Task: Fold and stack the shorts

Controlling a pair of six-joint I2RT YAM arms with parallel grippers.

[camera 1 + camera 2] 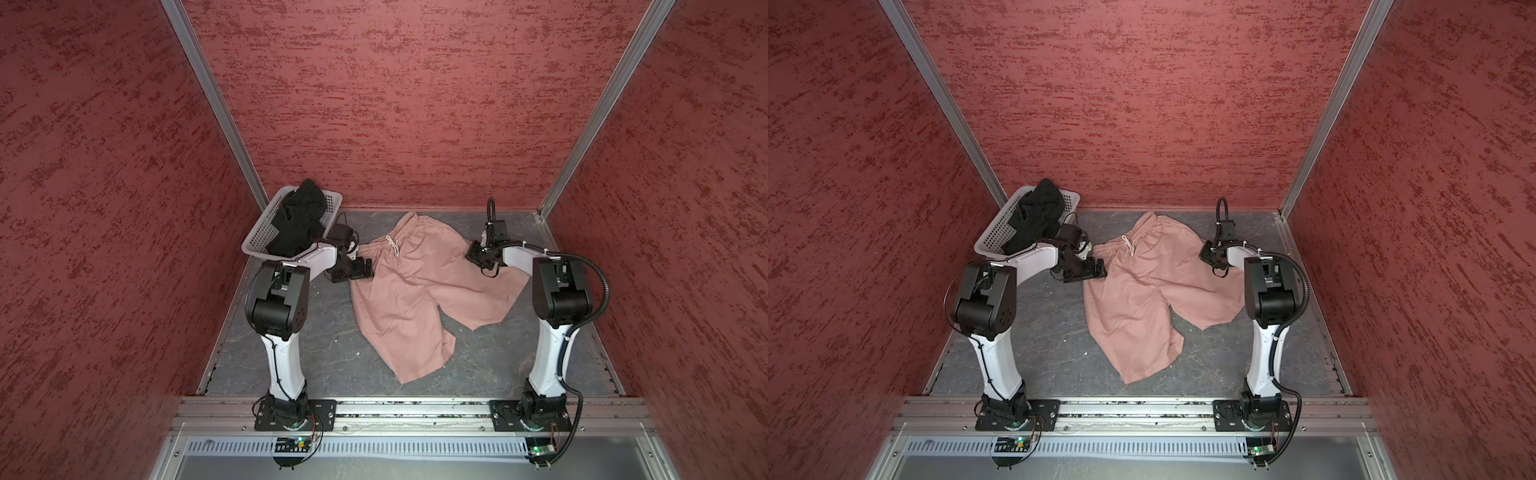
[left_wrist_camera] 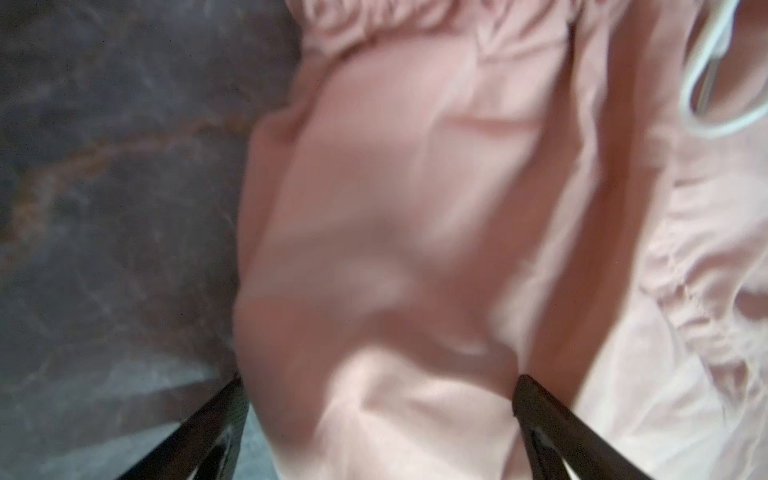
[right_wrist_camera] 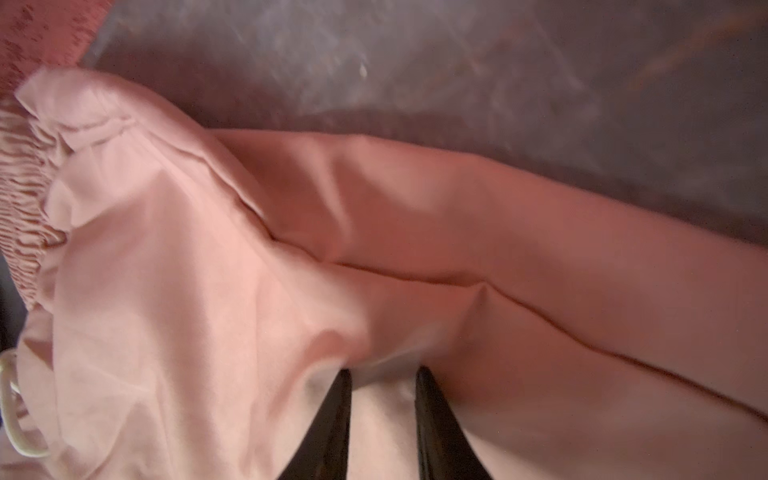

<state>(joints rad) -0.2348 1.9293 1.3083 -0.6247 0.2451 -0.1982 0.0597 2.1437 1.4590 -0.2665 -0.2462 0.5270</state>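
Observation:
The pink shorts [image 1: 415, 299] [image 1: 1142, 299] lie spread on the grey table with the waistband and white drawstring [image 1: 392, 245] toward the back wall. My left gripper [image 1: 361, 270] [image 1: 1096, 270] is open at the left side seam just below the waistband, and its fingers straddle the cloth edge [image 2: 382, 386]. My right gripper [image 1: 476, 253] [image 1: 1208, 253] sits at the right side of the shorts. Its narrow jaws are part open over the pink cloth [image 3: 383, 372], which puckers toward them. The black shorts [image 1: 299, 220] [image 1: 1036, 216] are bunched in the basket.
The white perforated basket [image 1: 257, 237] [image 1: 988, 237] stands tilted at the back left corner, right behind my left arm. Red walls close in the table at the back and on both sides. Bare grey tabletop [image 1: 316, 353] shows in front of the shorts.

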